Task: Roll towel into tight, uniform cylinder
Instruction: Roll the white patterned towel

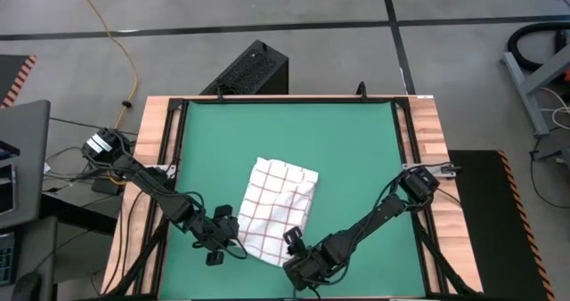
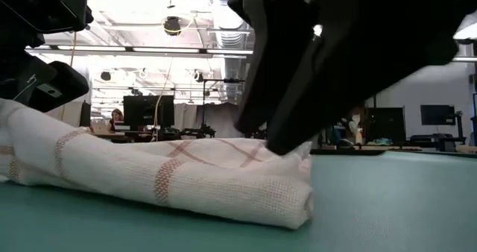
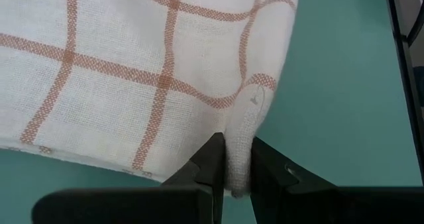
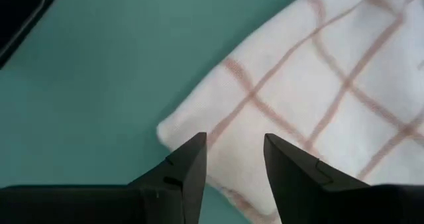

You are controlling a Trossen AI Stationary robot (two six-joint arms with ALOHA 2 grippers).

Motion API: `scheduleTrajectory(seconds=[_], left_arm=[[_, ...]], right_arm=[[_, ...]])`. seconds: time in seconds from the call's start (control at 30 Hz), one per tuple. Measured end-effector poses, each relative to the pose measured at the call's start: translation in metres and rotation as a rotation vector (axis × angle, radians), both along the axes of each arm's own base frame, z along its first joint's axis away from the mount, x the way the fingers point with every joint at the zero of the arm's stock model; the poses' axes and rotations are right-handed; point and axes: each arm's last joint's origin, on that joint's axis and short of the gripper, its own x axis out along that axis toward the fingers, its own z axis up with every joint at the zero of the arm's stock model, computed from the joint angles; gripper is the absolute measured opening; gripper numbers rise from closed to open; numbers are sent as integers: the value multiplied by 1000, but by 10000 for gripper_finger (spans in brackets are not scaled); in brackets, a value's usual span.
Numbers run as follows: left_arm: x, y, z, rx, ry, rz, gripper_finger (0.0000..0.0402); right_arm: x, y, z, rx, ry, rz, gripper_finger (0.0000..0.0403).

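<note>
Your left gripper point(image 3: 232, 177) is pinched nearly closed on a fold of the towel point(image 1: 278, 207) at its near left corner. Your right gripper point(image 4: 235, 161) sits at the towel's near right corner with its fingers apart; towel edge shows between the tips, and nothing is clamped.

Outward from there, the towel lies loosely folded on the green mat point(image 1: 356, 141), slightly near of centre, skewed to the mat's edges. In the low view its near edge is a soft doubled fold, not a firm roll.

Watch these risks:
- One corner held and the other free means the roll could start crooked and taper into a cone.
- A small pinch of thin cloth may slip out if you pull.
- The skewed, rumpled layers could trap slack, leaving a loose cylinder.
- Open right fingers pushing forward may bunch the cloth rather than turn it.
</note>
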Motion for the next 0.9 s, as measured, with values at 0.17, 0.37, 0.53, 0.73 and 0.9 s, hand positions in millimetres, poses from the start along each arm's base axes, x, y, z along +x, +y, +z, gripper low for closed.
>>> scheduleTrajectory(seconds=[0.17, 0.37, 0.53, 0.73, 0.9], left_arm=[[0, 0, 0, 2, -2, 7, 41], [0, 0, 0, 4, -3, 8, 41], [0, 0, 0, 7, -6, 9, 41], [0, 0, 0, 7, -6, 8, 41], [0, 0, 0, 6, -6, 9, 41]], right_arm=[[-4, 3, -2, -14, 22, 14, 171], [-8, 6, -10, 0, 67, 51, 171], [-9, 3, -17, -1, 67, 46, 171], [-3, -2, -17, 11, 46, 28, 171], [-1, -7, -18, 11, 51, 17, 148]])
